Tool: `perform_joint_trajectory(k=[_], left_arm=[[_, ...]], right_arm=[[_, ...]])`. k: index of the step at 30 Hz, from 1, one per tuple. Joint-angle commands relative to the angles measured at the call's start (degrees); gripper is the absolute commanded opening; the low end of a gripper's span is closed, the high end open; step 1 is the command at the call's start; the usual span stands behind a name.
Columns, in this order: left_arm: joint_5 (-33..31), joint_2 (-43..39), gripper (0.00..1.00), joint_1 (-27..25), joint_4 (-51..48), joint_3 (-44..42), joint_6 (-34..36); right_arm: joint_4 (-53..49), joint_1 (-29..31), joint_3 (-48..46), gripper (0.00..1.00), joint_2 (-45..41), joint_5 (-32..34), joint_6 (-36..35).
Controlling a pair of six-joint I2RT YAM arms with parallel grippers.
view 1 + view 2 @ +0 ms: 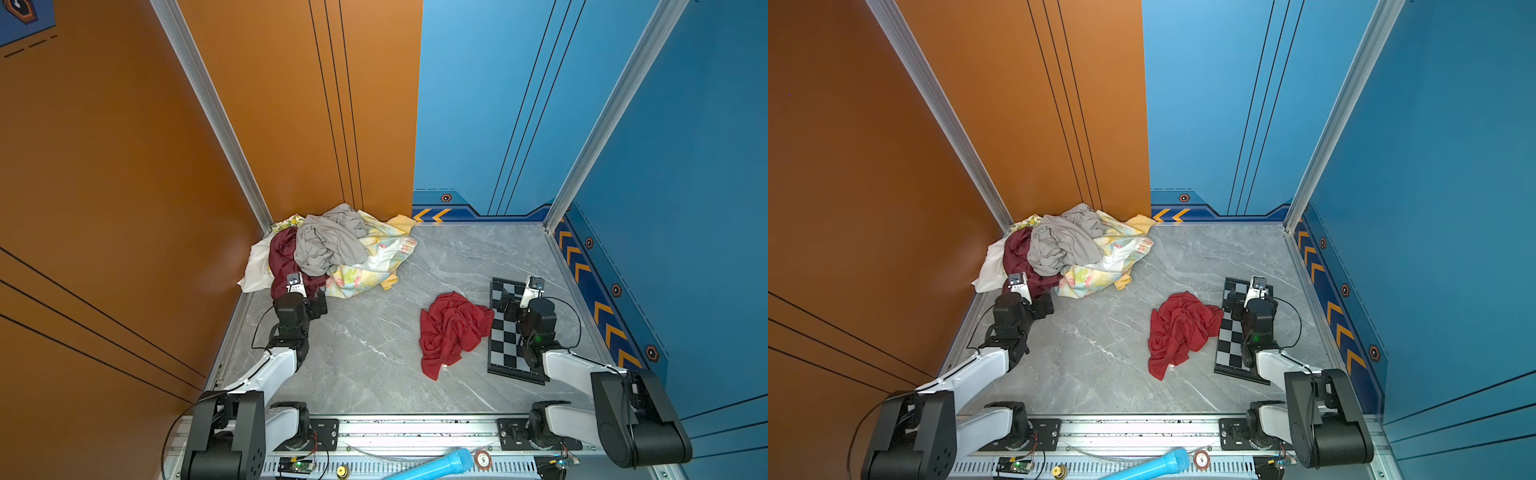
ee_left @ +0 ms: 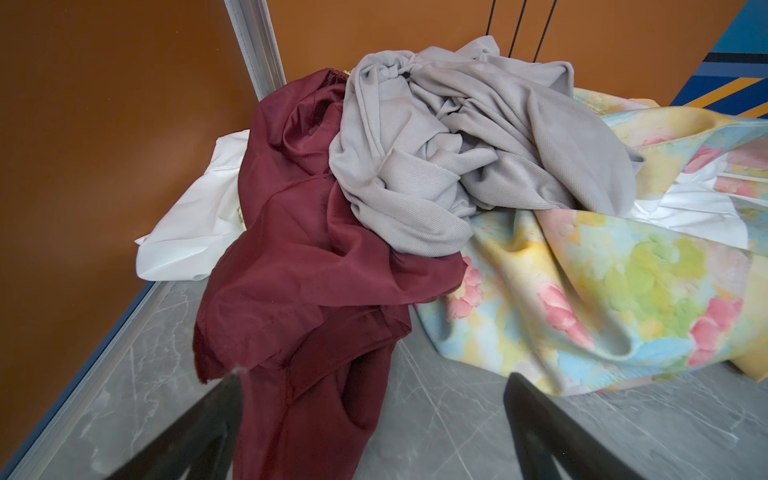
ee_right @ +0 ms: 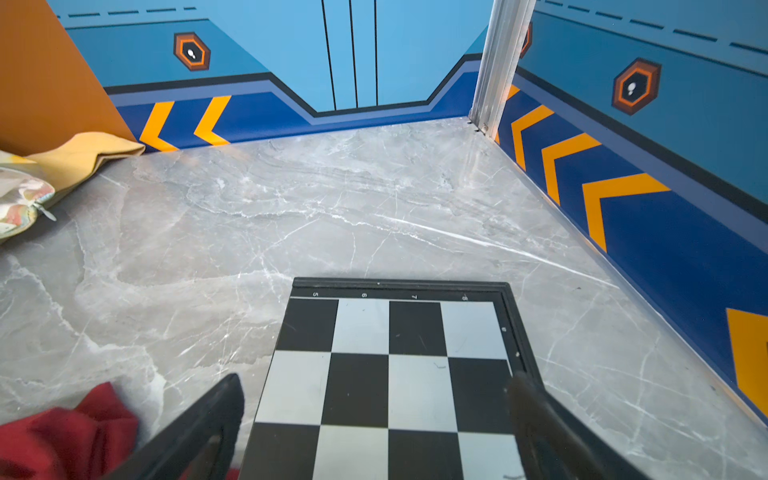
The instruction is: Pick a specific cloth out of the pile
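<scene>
The bright red cloth [image 1: 451, 332] [image 1: 1179, 332] lies crumpled by itself on the marble floor, its right edge overlapping the chessboard [image 1: 505, 345]. The pile [image 1: 332, 249] [image 1: 1067, 245] of grey, maroon, white, yellow and floral cloths sits in the far left corner. At the pile's near edge my left gripper [image 1: 318, 305] [image 2: 376, 376] stands open, with a tail of the maroon cloth [image 2: 299, 291] lying between its fingers. My right gripper [image 1: 507, 301] [image 3: 375, 379] hangs open over the chessboard [image 3: 395, 374], with the red cloth [image 3: 62, 436] beside its left finger.
Orange walls close off the left and back left, blue walls the back right and right. A blue microphone [image 1: 436, 465] lies on the front rail below the arm bases. Bare marble floor [image 1: 374, 353] stretches between the pile and the red cloth.
</scene>
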Motion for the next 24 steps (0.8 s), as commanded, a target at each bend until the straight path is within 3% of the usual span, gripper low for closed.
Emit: perform_joint_trajectory(k=[1,12,17,24], left_arm=[[2.66,3.95,0.98,-0.29,9.45,-0.89,1.74],[1.05,20.94,0.98,-2.29,25.91,-0.73,4.02],[-2.27,21.28,0.98,-2.93,24.78,0.15,3.68],[-2.48,21.67,0.98,-2.63,24.13,0.86,3.57]], right_arm=[[4.35,-0.86,-0.58,1.0,0.78,-0.16,0.21],[3.14,-1.25,1.81,1.0,3.21,-1.62,-0.05],[4.86,-1.08,1.31,1.0,3.86,-1.65,-1.6],[24.46,-0.12,-1.47,1.0,17.22,-1.94,-3.61]])
